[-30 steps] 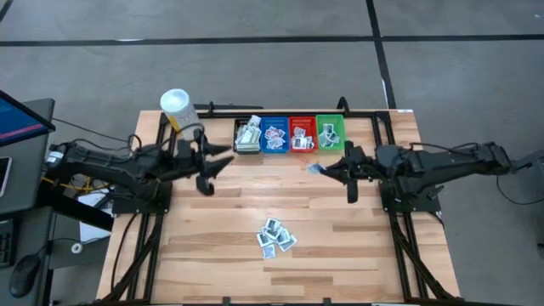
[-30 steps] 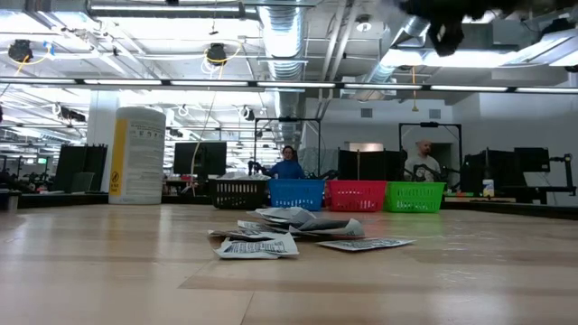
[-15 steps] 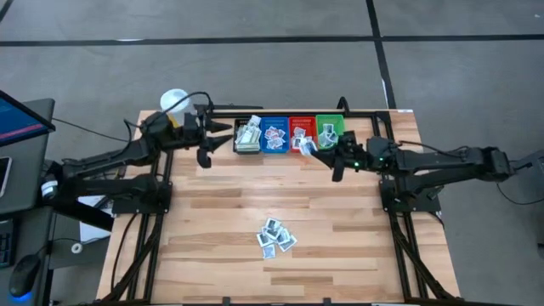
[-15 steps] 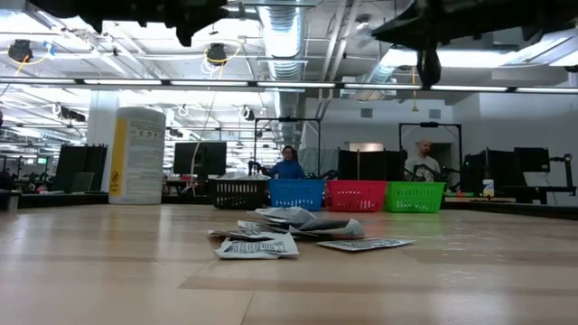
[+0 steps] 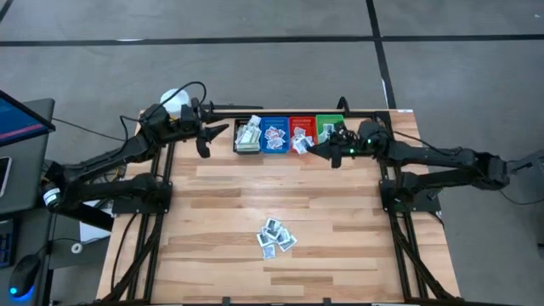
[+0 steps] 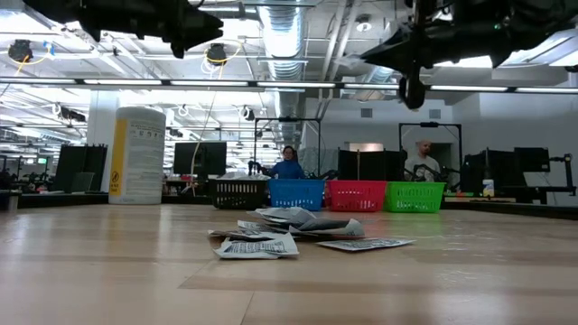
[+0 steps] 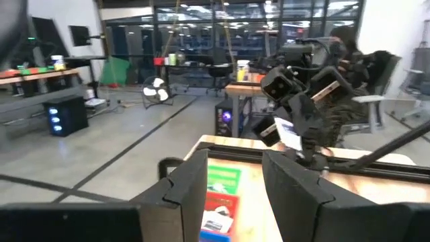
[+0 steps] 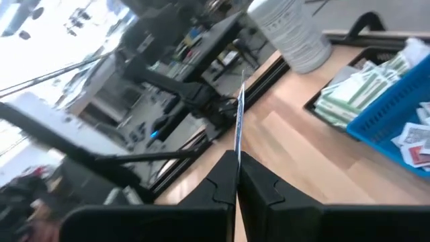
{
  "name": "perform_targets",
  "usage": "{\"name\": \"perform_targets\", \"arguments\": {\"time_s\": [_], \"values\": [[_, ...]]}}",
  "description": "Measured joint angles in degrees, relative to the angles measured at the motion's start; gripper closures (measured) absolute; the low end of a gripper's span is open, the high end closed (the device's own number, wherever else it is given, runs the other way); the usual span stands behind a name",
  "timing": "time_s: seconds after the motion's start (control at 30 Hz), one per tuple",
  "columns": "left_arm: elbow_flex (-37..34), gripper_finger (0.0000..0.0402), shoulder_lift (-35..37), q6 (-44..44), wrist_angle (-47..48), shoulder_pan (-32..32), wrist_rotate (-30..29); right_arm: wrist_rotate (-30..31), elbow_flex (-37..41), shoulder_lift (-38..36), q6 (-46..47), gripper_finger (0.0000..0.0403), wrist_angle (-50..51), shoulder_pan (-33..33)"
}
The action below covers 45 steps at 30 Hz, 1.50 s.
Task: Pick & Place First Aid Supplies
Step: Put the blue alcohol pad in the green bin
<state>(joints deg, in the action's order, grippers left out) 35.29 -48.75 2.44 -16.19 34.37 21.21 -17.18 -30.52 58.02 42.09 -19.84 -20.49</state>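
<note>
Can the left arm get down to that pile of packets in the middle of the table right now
Probably yes. The left gripper hangs open near the black bin, and bare wood lies between it and the packets.

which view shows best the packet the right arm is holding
The right wrist view: the packet stands edge-on, pinched between the shut fingers. The left wrist view shows its pale face from across the table. The high view shows only a speck; the low view shows it blurred.
</note>
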Motion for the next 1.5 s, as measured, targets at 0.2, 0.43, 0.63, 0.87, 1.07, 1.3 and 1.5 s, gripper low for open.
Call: {"name": "perform_targets", "arguments": {"time_s": [0.2, 0.43, 0.63, 0.87, 1.07, 1.3, 1.5], "values": [[0.0, 0.0256, 0.0, 0.35, 0.23, 6.17, -0.34, -12.12, 0.0, 0.17, -4.24, 0.0403, 2.66, -11.07], [0.0, 0.0256, -0.3, 1.6, 0.35, 10.98, -0.96, -18.56, 0.0, 0.33, -6.56, 0.0403, 6.89, -21.93], [0.0, 0.0256, -0.81, 1.82, 0.33, 12.49, -4.22, -23.44, 0.0, 0.33, -8.39, 0.0403, 7.29, -25.38], [0.0, 0.0256, -0.81, 6.34, -0.5, 13.72, -5.37, -23.49, 0.0, 0.33, -13.34, 0.0403, 15.44, -28.24], [0.0, 0.0256, -1.16, 6.34, -0.68, 13.92, -5.62, -22.44, 0.0, 0.33, -17.95, 0.0403, 22.05, -32.01], [0.0, 0.0256, -3.03, 6.34, -0.62, 14.71, -6.42, -16.62, 0.0, 0.37, -21.81, 0.0403, 26.74, -35.87], [0.0, 0.0256, -3.52, 6.32, -0.96, 14.71, -6.42, -10.62, 0.0, 0.5, -22.42, 0.0403, 28.51, -36.7]]}}
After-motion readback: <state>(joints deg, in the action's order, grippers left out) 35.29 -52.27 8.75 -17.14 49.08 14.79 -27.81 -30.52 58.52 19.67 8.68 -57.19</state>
